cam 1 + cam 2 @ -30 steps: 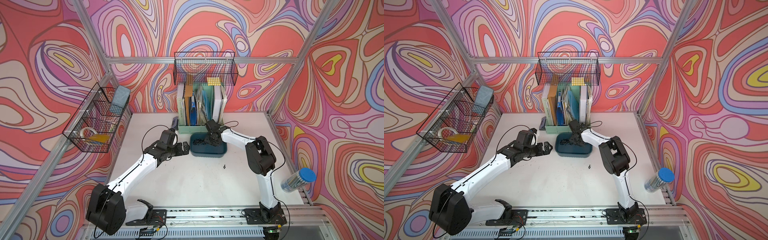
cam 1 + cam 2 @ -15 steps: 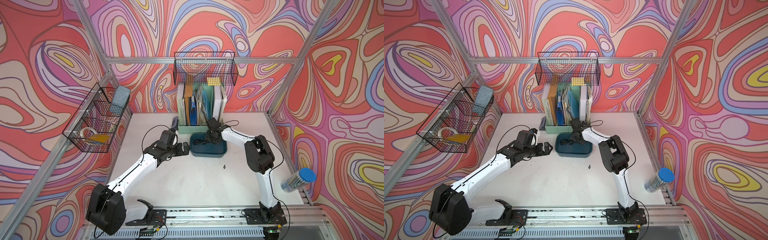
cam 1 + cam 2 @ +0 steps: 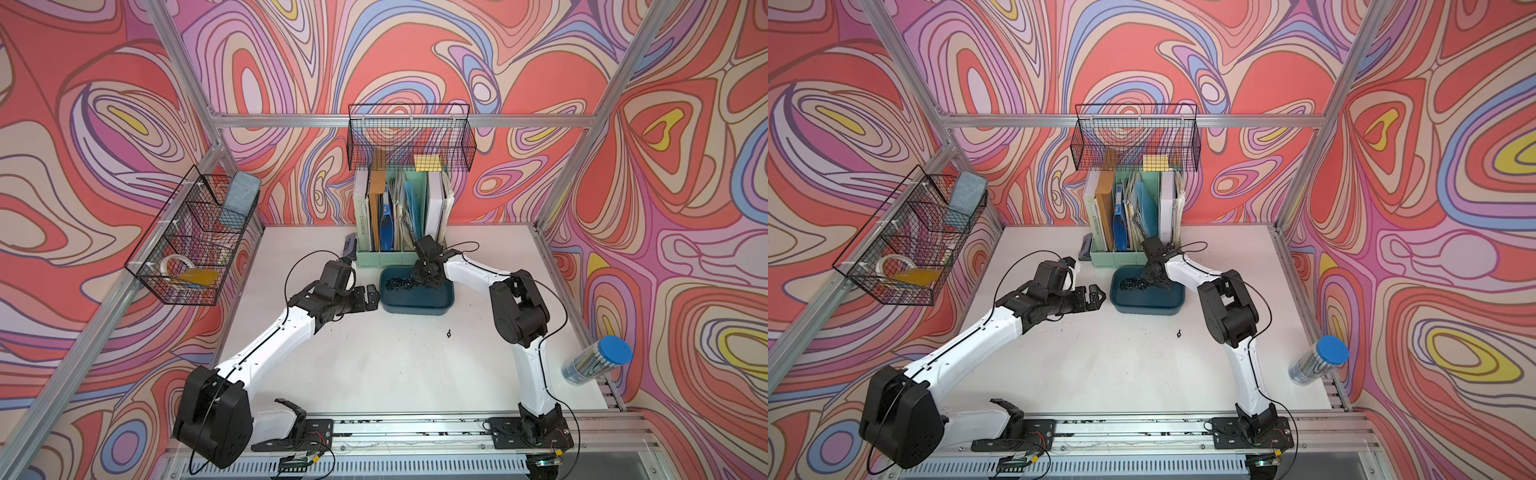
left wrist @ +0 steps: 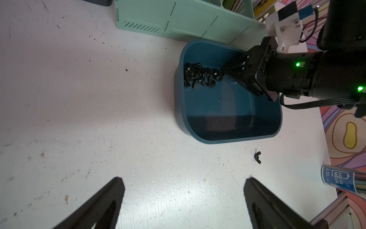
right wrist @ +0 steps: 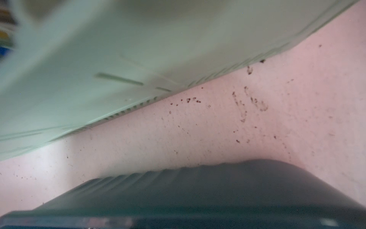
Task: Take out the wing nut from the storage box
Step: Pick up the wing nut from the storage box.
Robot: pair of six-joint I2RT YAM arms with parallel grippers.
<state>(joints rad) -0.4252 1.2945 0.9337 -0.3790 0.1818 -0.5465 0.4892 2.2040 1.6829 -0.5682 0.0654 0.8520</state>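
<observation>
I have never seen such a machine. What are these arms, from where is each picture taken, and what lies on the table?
These are two robot arms, each ending in a claw. Two pictures look down from above; two come from cameras on the wrists. On the table are a teal box holding a heap of wing nuts, a file holder, a pencil tube and one loose wing nut. The left claw is open, empty, beside the box. The right claw is in the box at the heap; its grip is hidden.
</observation>
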